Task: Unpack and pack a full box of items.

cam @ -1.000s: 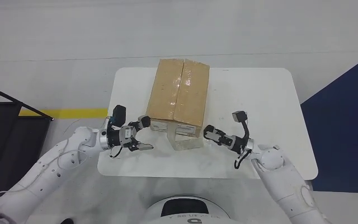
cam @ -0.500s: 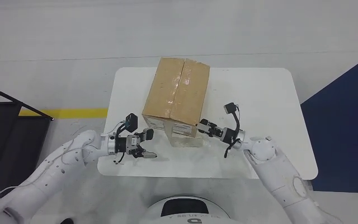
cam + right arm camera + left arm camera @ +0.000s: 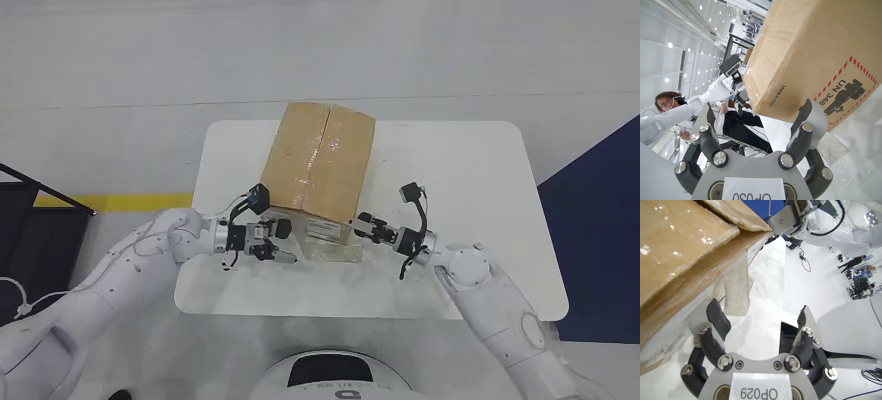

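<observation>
Box by L hand (near corner)

A white tag on the base plate of the left gripper carries a short black code of two letters and three digits, seen inverted. A matching tag with its own code sits on the base of the right gripper.

In the right wrist view, the cardboard box has a small black country-of-origin line along its corner edge. Beside it is a red dashed-border hazard label with a black pictogram and a letter-and-number code.

In the top view, a white shipping label lies at centre frame on the box's near face, its print too small to read.
</observation>
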`<state>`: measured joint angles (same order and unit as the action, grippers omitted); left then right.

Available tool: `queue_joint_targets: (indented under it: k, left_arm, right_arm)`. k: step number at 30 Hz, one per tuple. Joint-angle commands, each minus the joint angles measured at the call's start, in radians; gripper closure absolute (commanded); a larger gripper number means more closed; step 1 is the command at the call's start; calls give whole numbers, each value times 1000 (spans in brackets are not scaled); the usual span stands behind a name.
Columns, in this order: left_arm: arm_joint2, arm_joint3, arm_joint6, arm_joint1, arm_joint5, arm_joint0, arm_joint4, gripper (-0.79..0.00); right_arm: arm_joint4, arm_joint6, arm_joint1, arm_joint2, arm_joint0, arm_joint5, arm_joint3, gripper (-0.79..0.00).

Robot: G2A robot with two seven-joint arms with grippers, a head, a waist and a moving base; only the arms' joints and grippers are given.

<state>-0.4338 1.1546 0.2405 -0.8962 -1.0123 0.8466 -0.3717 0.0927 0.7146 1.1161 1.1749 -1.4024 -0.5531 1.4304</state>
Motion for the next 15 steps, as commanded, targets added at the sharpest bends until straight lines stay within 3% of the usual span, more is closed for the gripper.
queue_joint_targets:
  k: [1, 10, 15]
  left_arm:
    - [31, -12, 42, -16, 0, -17, 52, -785]
    - [99, -62, 151, -68, 0, -70, 277, -785]
    - [87, 13, 176, -60, 0, -70, 304, -785]
  right_arm:
    - [-3, -5, -1, 2, -5, 1, 5, -785]
    - [-10, -13, -2, -2, -6, 19, 25, -785]
    - [-4, -13, -3, 0, -7, 20, 36, -785]
